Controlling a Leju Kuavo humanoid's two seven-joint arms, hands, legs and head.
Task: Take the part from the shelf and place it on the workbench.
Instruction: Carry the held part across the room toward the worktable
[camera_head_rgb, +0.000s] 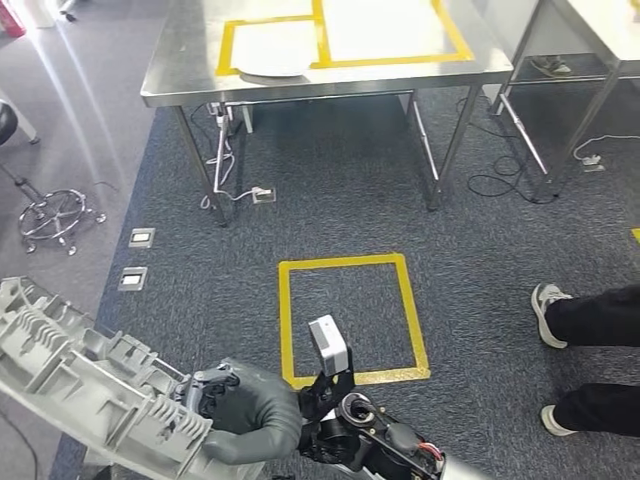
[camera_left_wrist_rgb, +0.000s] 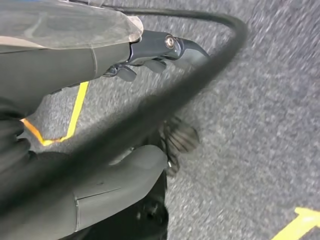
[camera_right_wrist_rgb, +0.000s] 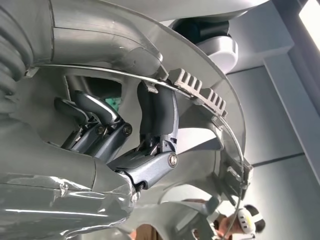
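- Step in hand, by my reading: carry. You already have the part (camera_head_rgb: 83, 385) off the shelf; placing it is not yet done.
- Part: long grey ribbed plastic moulding, low at the robot's left in the head view, running out past the picture's edge. It hangs above the carpet, well apart from the workbench (camera_head_rgb: 181, 75).
- Right hand (camera_head_rgb: 249, 415): reaches across the body, fingers wrapped over the near end of the part. The right wrist view confirms it: dark fingers (camera_right_wrist_rgb: 156, 112) are curled around a ribbed edge of the moulding. Hold looks firm, but at one end only.
- Left hand (camera_left_wrist_rgb: 151, 55): seen in its wrist view over carpet and yellow tape, fingers apart, nothing in it. A dark cable crosses in front of it.
- Workbench: steel top with yellow-taped areas, ahead across the carpet. A pale flat piece (camera_head_rgb: 272, 72) lies at its near edge.
- Between you and the bench: a yellow floor square (camera_head_rgb: 353, 318).
- A person's legs and shoes (camera_head_rgb: 547, 310) stand at the right, near your path.
- Next move calls for: walk forward to the bench, keep the long free end level and clear of the bench edge, then lower onto bare steel.
- Risk, as judgement: the one-ended grip may let the part swing or sag.
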